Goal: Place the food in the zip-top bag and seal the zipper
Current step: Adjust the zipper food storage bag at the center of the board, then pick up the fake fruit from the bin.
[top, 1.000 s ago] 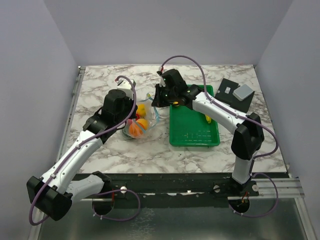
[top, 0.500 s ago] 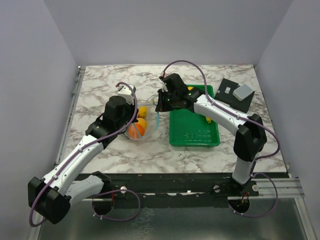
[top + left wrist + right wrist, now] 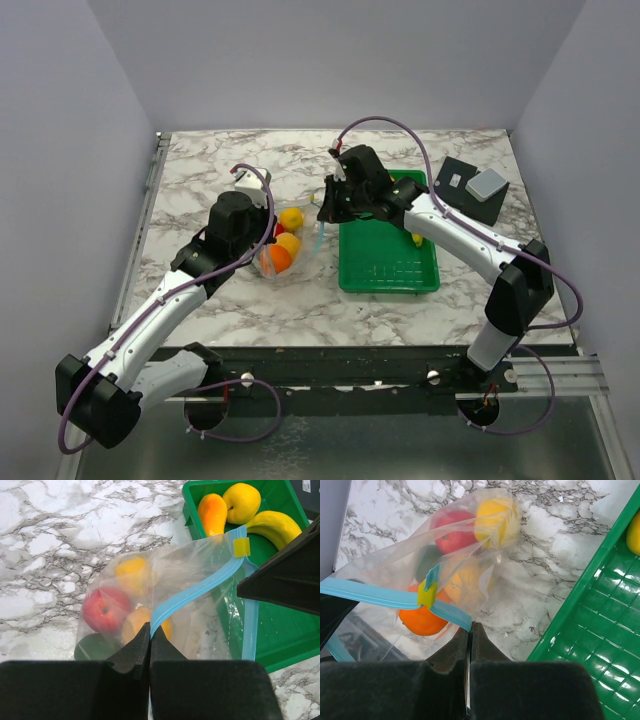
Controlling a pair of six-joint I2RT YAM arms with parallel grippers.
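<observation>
The zip-top bag (image 3: pixel 285 250) lies on the marble between the arms, and the food shows through it: a red fruit (image 3: pixel 105 609), a yellow one (image 3: pixel 132 572), an orange one (image 3: pixel 422 620) and a dark green one (image 3: pixel 95 647). Its light blue zipper (image 3: pixel 200 587) runs taut between both grippers, with a yellow slider tab (image 3: pixel 427 594) on it. My left gripper (image 3: pixel 150 626) is shut on one end of the strip. At the other end, next to the tray, my right gripper (image 3: pixel 470 625) is shut on the strip too.
A green tray (image 3: pixel 388 268) sits right of the bag and holds more fruit: an orange-yellow piece (image 3: pixel 212 512), a yellow one (image 3: pixel 241 502) and a banana (image 3: pixel 272 525). A black pad with a grey block (image 3: pixel 487 183) lies at the back right.
The right gripper has moved right toward the tray with the zipper end in it, drawing the bag mouth out straighter. The left gripper has shifted slightly, and the fruit has resettled.
</observation>
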